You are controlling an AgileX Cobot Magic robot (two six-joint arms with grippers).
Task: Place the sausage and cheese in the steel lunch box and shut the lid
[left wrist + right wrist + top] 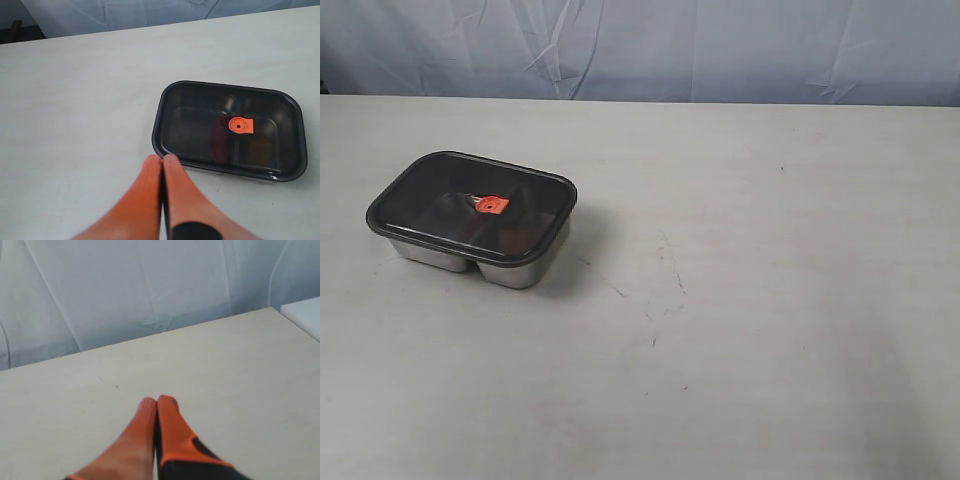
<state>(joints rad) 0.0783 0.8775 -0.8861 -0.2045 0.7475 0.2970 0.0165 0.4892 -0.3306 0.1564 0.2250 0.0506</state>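
Orange and pressed together, my left jaws hold nothing and hang well above the lid (200, 120), which sits flat on the steel lunch box (510, 272). The job looks finished to me, so no grip is needed. Through the dark lid the sausage (219, 142) shows dimly; the cheese I cannot pick out. My right jaws, also closed and empty, point across the table (225, 365), well apart from the box, and nothing blocks either.

Dark lid (438, 198) seated flat on steel lunch box (516, 274); reddish sausage (218, 142) dimly visible beneath.
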